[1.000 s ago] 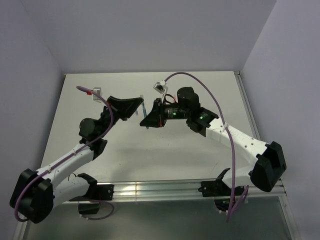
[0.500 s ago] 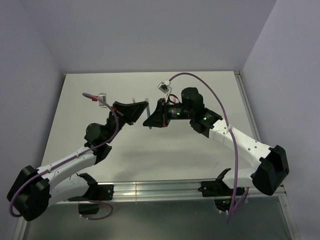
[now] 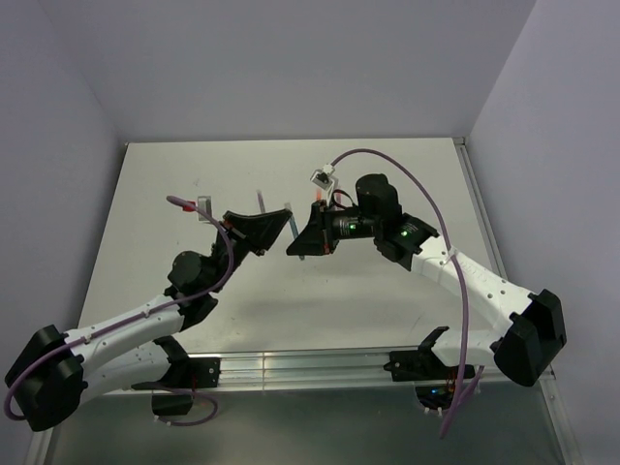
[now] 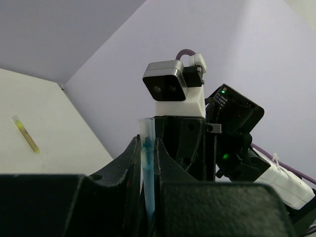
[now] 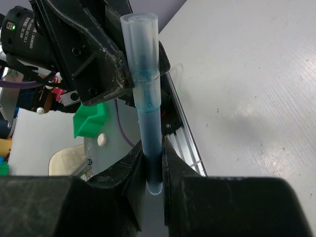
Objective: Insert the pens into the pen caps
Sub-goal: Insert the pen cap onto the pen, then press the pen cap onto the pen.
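Blue pen [image 5: 149, 148] in pale cap [image 5: 141, 49] — yellow pen [image 4: 25, 134] lies well apart.

Pale table [image 3: 387, 291] — a single yellow pen [image 4: 25, 134] lies flat on it, near the wall.

pen cap [image 5: 140, 44]: translucent glossy plastic | pen [image 5: 150, 143]: smooth plastic | table [image 5: 247, 74]: matt, finely ribbed

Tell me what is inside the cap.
Through the clear cap the pen shows, its blue tip inside. The pen's lower end sticks out past the right gripper.
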